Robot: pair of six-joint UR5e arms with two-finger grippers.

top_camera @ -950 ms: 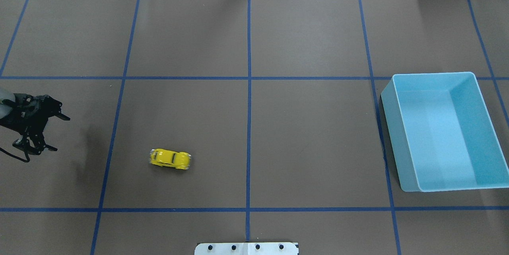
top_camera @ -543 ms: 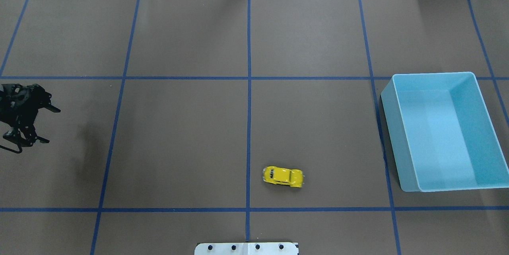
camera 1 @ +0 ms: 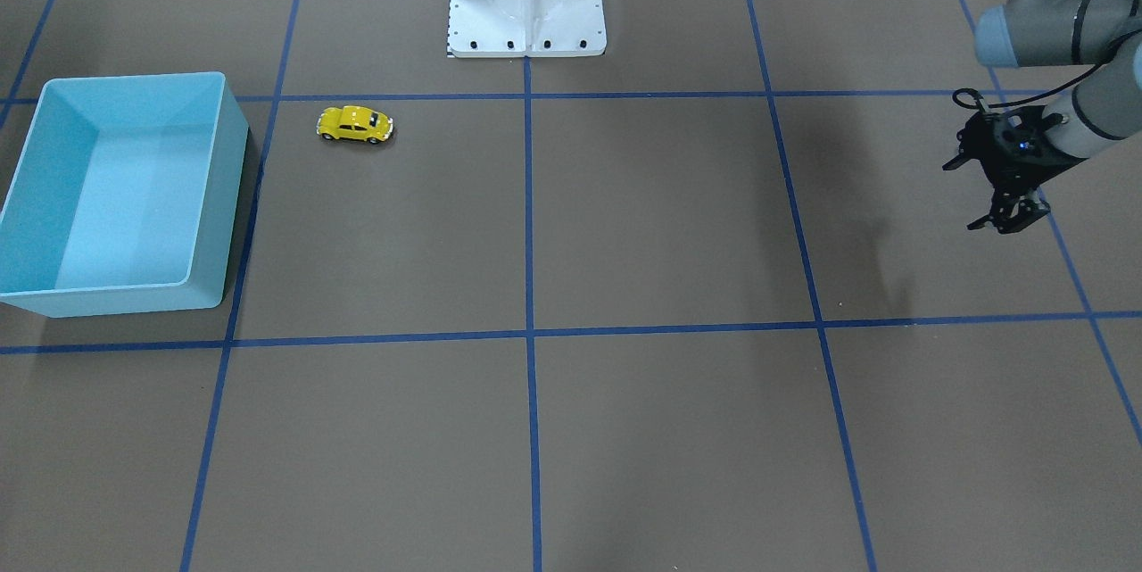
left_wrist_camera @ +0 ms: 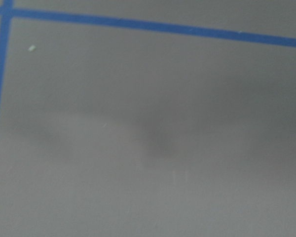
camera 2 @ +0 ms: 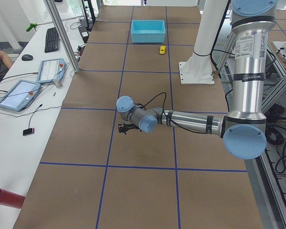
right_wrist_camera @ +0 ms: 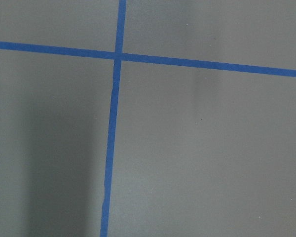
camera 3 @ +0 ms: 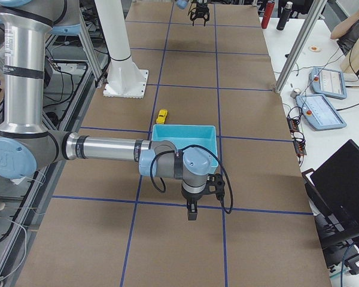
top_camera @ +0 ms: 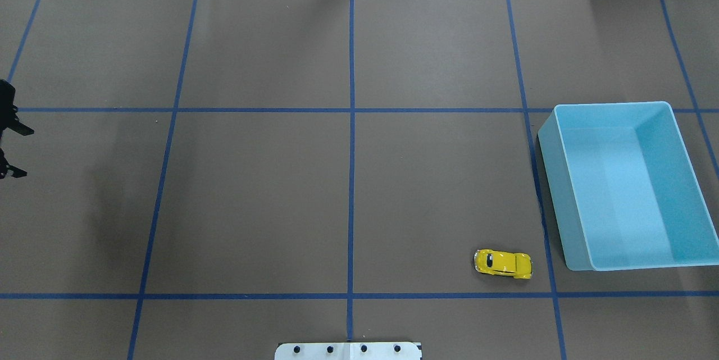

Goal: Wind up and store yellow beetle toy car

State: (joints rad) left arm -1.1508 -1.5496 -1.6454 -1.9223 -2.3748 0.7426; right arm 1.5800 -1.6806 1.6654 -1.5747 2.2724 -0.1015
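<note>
Car (top_camera: 503, 264) is on the desk (top_camera: 253, 208) near the bin's (top_camera: 553, 191) robot-side corner, not touching; it has rolled right across the centre line since the earlier frames. Left tool (camera 1: 968, 195) is spread wide, empty, and has pulled back to the desk's left edge. Right tool (camera 3: 191, 214): can't tell.

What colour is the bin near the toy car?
Light blue bin, clearest in the overhead view.
</note>
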